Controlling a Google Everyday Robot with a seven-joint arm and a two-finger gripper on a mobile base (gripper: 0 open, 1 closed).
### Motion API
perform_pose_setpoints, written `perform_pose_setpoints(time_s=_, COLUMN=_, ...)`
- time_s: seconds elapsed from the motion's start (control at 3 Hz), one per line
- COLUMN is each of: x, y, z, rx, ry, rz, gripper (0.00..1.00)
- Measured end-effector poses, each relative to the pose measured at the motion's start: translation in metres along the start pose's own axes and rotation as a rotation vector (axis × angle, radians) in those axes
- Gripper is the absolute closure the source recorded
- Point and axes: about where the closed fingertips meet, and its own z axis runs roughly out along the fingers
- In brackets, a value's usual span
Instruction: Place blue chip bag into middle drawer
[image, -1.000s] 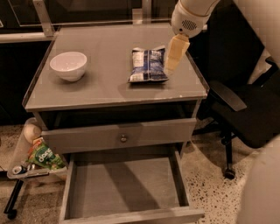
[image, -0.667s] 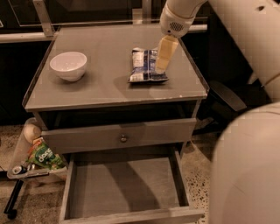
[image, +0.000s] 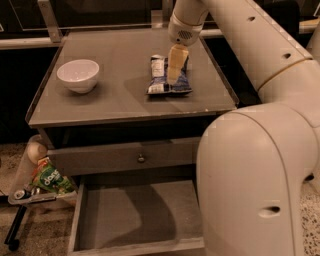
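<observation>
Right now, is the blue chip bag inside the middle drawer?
No, the blue chip bag lies on the cabinet top under the gripper, not in the open middle drawer.

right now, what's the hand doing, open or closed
hand: over the blue chip bag on the cabinet top; open or closed cannot be told

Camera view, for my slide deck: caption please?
Hand at the blue chip bag on the cabinet top; middle drawer open below.

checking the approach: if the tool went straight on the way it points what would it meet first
Probably the blue chip bag on the cabinet top, right under the tool; gap unclear.
</observation>
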Motion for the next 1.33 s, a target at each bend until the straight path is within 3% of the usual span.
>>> perform_pose_setpoints(time_s=0.67, x=-0.003, y=-0.008, z=0.037, rx=-0.046, ry=0.012, rz=-0.018, gripper=0.00)
perform_pose_setpoints(time_s=1.33, x=0.008, y=0.001, z=0.065, rx=-0.099, ry=0.029, rz=0.004, gripper=0.00)
